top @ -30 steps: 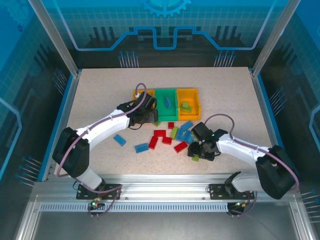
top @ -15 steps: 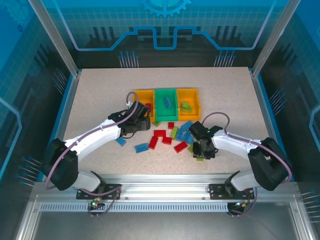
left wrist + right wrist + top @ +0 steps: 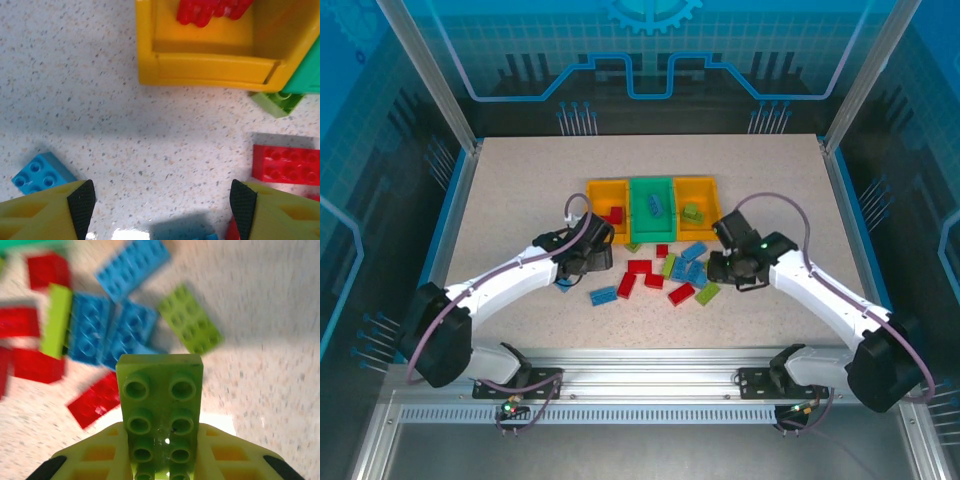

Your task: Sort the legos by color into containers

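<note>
The top view is bright and evenly lit from overhead, sharp across the speckled tabletop (image 3: 520, 190), with only faint, soft shadows (the enclosure walls (image 3: 360, 150) glow a dimmer blue). The left wrist view is fairly sharp. A broad soft shadow crosses the table below the yellow bin (image 3: 210, 70), and a white glare patch sits at the bottom edge. In the right wrist view, motion blur streaks the blue bricks (image 3: 100, 335) and the table grain. The close light-green brick (image 3: 161, 410) reads crisp, with a blown-out white spot beside it.

R gripper (image 3: 162, 457) pinches light-green lego (image 3: 161, 405); loose legos (image 3: 90, 335), red/blue/green, lie on table (image 3: 270, 315) beyond.
</note>
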Robot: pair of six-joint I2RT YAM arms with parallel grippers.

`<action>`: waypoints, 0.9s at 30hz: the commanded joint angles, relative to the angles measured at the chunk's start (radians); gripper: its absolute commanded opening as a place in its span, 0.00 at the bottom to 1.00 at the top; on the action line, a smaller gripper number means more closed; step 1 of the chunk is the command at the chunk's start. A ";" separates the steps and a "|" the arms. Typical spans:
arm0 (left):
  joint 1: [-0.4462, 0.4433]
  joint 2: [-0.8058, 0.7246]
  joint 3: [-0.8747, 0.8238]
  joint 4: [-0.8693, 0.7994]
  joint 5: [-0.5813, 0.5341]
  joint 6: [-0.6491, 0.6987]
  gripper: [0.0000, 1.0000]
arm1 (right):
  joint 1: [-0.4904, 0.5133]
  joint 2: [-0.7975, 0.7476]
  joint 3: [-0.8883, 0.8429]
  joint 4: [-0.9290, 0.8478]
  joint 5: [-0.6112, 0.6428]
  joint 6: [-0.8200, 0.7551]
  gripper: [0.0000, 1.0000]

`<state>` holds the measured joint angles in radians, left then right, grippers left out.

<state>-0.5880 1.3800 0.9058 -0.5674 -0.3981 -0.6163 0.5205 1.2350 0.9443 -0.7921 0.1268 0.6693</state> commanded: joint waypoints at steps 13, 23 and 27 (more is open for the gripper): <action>0.259 -0.194 -0.180 -0.076 0.156 -0.161 0.99 | -0.143 0.581 0.573 0.053 0.059 -0.361 0.23; 0.321 -0.144 -0.238 -0.020 0.294 -0.282 0.99 | -0.154 0.795 0.741 0.031 0.058 -0.365 0.23; 0.333 -0.086 -0.232 0.001 0.330 -0.297 0.99 | -0.155 0.853 0.793 0.018 0.056 -0.385 0.26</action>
<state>-0.2668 1.2655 0.6765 -0.5858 -0.1291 -0.8738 0.3775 2.0552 1.6909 -0.7414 0.1833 0.3122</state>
